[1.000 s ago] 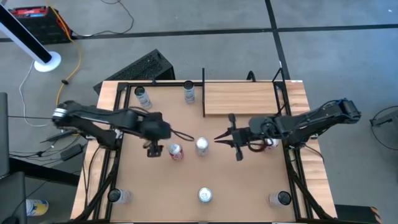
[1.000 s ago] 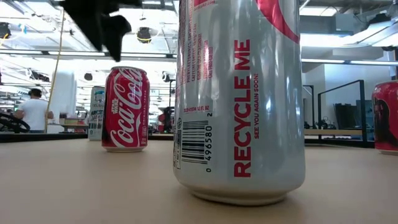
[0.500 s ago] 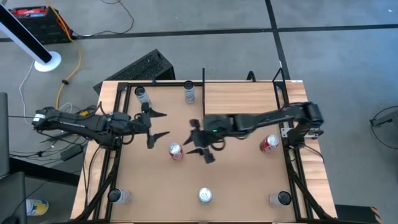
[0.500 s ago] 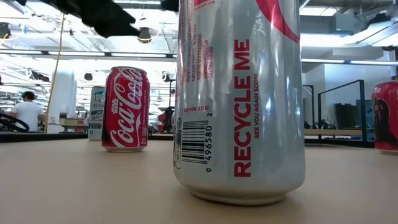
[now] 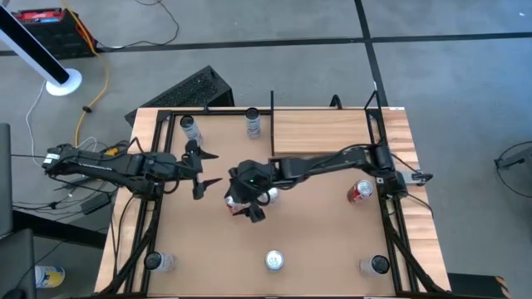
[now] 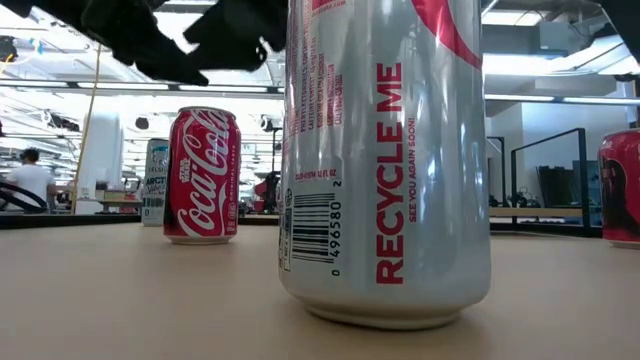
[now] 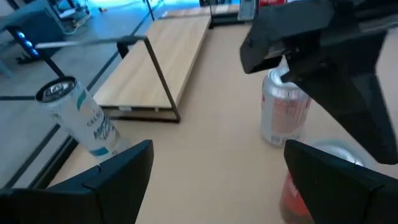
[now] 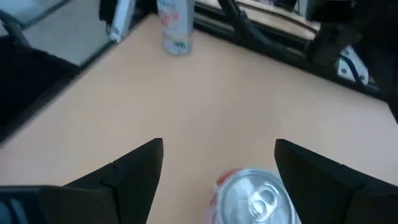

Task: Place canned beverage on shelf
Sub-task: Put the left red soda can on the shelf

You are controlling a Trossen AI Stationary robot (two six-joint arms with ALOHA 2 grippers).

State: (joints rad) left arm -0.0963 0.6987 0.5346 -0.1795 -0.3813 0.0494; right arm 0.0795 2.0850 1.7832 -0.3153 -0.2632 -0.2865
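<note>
Both arms were dark, nearly black, built of slim tube-like links with thicker blocks at the joints. The left arm (image 5: 125, 164) carried a pale silver-grey band at its outer end, and thin dark cables trailed from it over the table's edge. The right arm (image 5: 332, 159) showed a small green light on the bulky block near its wrist. Each gripper ended in two flat, pointed black fingers (image 8: 124, 174) with angular, wedge-like faces and a matte finish.
</note>
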